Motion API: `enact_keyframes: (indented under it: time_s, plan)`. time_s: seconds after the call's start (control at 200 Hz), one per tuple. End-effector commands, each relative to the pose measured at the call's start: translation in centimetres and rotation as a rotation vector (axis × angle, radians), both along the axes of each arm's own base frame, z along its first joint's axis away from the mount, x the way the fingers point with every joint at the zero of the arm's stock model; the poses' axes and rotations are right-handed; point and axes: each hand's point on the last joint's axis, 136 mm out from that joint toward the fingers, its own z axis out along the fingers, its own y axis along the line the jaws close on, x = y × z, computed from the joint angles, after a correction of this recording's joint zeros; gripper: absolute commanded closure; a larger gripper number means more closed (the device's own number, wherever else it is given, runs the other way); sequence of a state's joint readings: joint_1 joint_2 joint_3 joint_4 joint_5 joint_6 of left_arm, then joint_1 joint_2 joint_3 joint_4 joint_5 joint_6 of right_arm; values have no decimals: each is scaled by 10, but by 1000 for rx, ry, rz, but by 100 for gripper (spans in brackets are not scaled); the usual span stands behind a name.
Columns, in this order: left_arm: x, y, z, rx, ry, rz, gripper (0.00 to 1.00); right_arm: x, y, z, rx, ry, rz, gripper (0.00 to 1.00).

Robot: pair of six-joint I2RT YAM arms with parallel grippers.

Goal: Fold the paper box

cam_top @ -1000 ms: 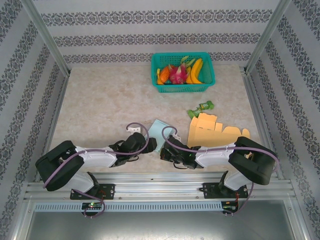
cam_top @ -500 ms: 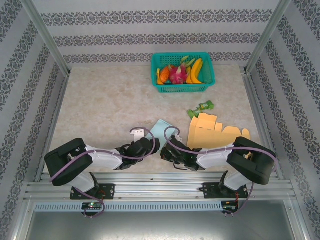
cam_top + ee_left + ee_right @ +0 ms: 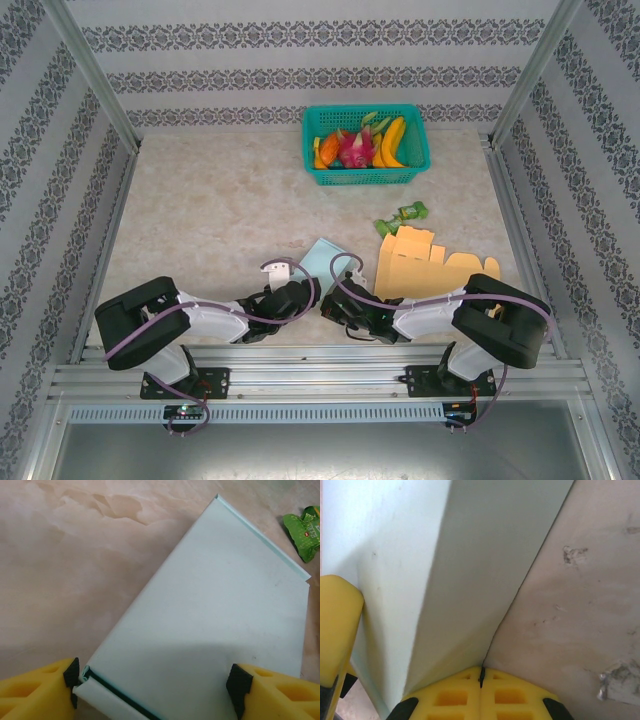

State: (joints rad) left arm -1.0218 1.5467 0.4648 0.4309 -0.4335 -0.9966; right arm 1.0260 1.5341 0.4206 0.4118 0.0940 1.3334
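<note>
The paper box (image 3: 322,257) is pale blue and lies near the table's front, between my two grippers. In the left wrist view the paper box (image 3: 220,605) shows a flat panel with a folded lip at its near end. My left gripper (image 3: 155,682) is open and straddles that near end; its left pad (image 3: 71,672) touches the box's corner and the right pad rests over the panel. My right gripper (image 3: 481,677) is shut on a raised wall of the paper box (image 3: 470,555), whose edge runs into the seam of the jaws. From above, the left gripper (image 3: 303,291) and right gripper (image 3: 330,300) sit almost side by side.
A flat orange cardboard cut-out (image 3: 430,265) lies just right of the box. A green packet (image 3: 402,217) (image 3: 305,530) sits beyond it. A teal basket (image 3: 318,176) of toy fruit stands at the back. Metal rails bound both sides.
The left arm has slid right, up to the box, and its jaws now sit over the box's near end, slightly narrower than before. The right arm has stayed put, still shut.
</note>
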Motion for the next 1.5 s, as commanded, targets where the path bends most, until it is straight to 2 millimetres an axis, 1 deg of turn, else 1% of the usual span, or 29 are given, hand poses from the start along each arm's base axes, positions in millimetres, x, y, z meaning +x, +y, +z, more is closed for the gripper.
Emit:
enact_keyframes:
  time_s: [0.0, 0.105, 0.205, 0.365, 0.445, 0.54, 0.679, 0.779, 0.859, 0.904, 0.994, 1.049, 1.154, 1.244, 1.254, 1.274, 1.369, 1.494]
  plan:
    - [-53, -55, -5, -94, 171, -280, 23, 19, 35, 16, 140, -80, -1, 100]
    - [-42, -32, -1, -48, 160, -228, 22, 18, 22, 15, 114, -87, -3, 100]
    - [-33, -10, 4, -53, 158, -182, 22, 18, 11, 15, 95, -93, 1, 100]
    - [-28, 15, 17, -27, 141, -140, 19, 16, -5, 14, 42, -101, 18, 100]
    - [-26, 25, 20, -18, 143, -124, 17, 14, -14, 14, 14, -100, 27, 100]
    - [-21, 43, 23, -1, 147, -91, 16, 13, -24, 15, -15, -102, 44, 100]
    - [-13, 66, 23, -16, 171, -47, 15, 11, -38, 25, -100, -112, 99, 100]
    - [-2, 75, 29, -40, 171, -32, 15, 21, -51, 40, -171, -133, 118, 100]
    - [11, 73, 35, -80, 175, -51, 15, 33, -62, 55, -228, -152, 145, 100]
    - [20, 67, 40, -116, 170, -82, 14, 39, -66, 62, -249, -166, 164, 100]
    - [40, 59, 46, -137, 167, -108, 14, 53, -74, 69, -289, -162, 188, 100]
    - [53, 56, 48, -143, 162, -117, 14, 63, -73, 71, -278, -146, 206, 100]
    - [76, 44, 53, -174, 146, -151, 14, 80, -65, 66, -209, -96, 247, 100]
    - [93, 38, 50, -147, 147, -167, 14, 93, -58, 59, -177, -63, 268, 100]
    - [95, 37, 52, -145, 141, -169, 14, 95, -57, 58, -173, -59, 268, 100]
    - [99, 36, 49, -138, 146, -171, 14, 97, -56, 57, -169, -57, 271, 100]
    - [111, 29, 43, -123, 155, -187, 15, 109, -52, 48, -151, -39, 275, 100]
    - [121, 23, 33, -102, 169, -203, 16, 122, -51, 32, -131, -10, 272, 100]
